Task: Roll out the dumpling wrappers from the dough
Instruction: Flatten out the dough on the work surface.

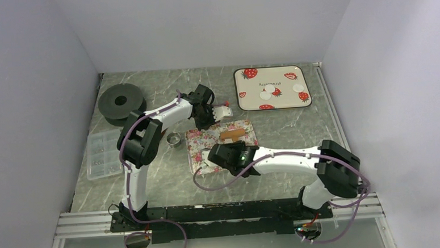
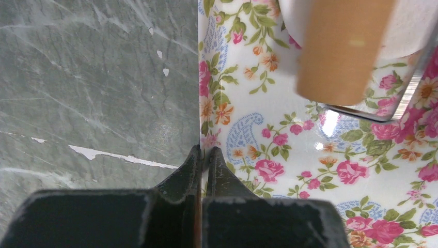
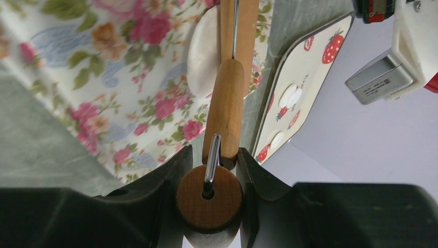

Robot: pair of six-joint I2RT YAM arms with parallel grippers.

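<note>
A floral mat [image 1: 207, 144] lies mid-table. On it is a wooden rolling pin [image 1: 231, 135], its roller over a flattened white dough piece [image 3: 200, 51]. My right gripper [image 1: 211, 158] is shut on the pin's wooden handle [image 3: 209, 199] and shows in the right wrist view [image 3: 214, 155]. My left gripper [image 1: 206, 120] is shut and pinches the mat's edge. Its tips [image 2: 204, 152] rest at the mat's edge [image 2: 268, 119], with the roller [image 2: 341, 46] ahead. Three dumpling wrappers [image 1: 270, 89] lie on the strawberry tray [image 1: 245, 100]. They also show in the right wrist view [image 3: 289, 95].
The small metal ring cutter [image 1: 175, 139] stands left of the mat. Black discs [image 1: 121, 101] sit at the back left, with a clear plastic box [image 1: 103, 154] in front of them. A white and metal camera mount is on my left gripper.
</note>
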